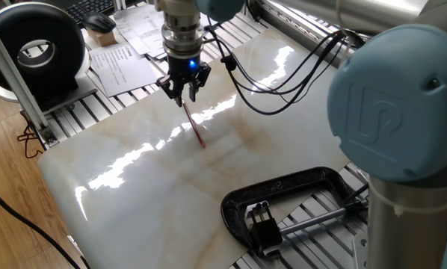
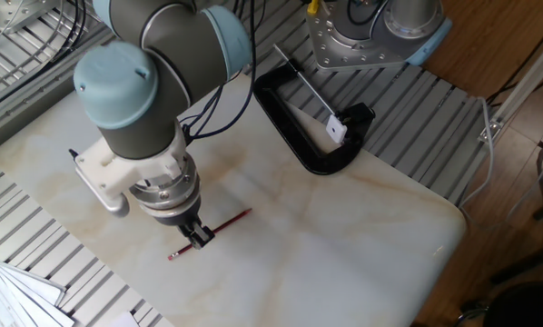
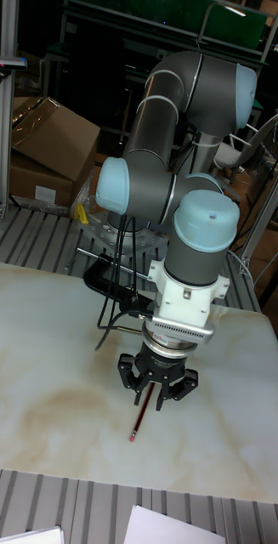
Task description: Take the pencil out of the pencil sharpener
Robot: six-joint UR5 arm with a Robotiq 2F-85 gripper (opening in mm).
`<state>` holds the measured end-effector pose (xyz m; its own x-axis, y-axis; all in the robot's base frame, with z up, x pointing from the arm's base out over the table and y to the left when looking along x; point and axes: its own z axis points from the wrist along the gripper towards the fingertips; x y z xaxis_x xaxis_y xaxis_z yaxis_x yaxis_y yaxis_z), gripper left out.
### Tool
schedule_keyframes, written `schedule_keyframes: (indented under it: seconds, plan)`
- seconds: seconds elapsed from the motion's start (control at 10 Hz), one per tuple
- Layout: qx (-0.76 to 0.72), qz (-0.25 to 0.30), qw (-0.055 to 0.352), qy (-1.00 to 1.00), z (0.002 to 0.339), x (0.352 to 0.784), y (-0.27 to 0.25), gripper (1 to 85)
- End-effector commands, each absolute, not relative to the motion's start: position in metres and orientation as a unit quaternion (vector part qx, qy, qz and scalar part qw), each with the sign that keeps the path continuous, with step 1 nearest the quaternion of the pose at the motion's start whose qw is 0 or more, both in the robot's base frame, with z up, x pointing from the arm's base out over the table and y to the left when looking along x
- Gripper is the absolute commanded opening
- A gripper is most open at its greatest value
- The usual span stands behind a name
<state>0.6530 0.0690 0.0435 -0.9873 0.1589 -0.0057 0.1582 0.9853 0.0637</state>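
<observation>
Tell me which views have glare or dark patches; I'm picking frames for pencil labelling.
One fixed view: bright streaks of glare cross the marble table beside the pencil. The other fixed view: even light, the pencil sharp. Tall fixed view: dark background, table lit, the pencil thin under the gripper.

Red pencil (image 2: 224,226) flat on marble table (image 2: 362,236), jaws above it

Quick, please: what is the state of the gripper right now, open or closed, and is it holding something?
Gripper: open, holding nothing; its jaws are spread above the pencil, which lies flat on the table.
</observation>
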Motion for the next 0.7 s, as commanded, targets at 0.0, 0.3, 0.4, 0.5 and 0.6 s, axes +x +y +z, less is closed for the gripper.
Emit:
schedule_keyframes:
  seconds: [0.0, 0.3, 0.4, 0.5, 0.6]
  plan:
    - [0.094, 0.037, 0.016, 0.995, 0.046, 0.656, 0.065, 39.0]
    - [0.103, 0.033, 0.022, 0.994, 0.022, 0.664, 0.072, 39.7]
    - [0.104, 0.028, 0.025, 0.994, 0.018, 0.665, 0.072, 39.7]
    - [0.099, 0.030, 0.022, 0.994, 0.028, 0.662, 0.069, 39.0]
    - [0.095, 0.038, 0.010, 0.995, 0.028, 0.657, 0.074, 38.3]
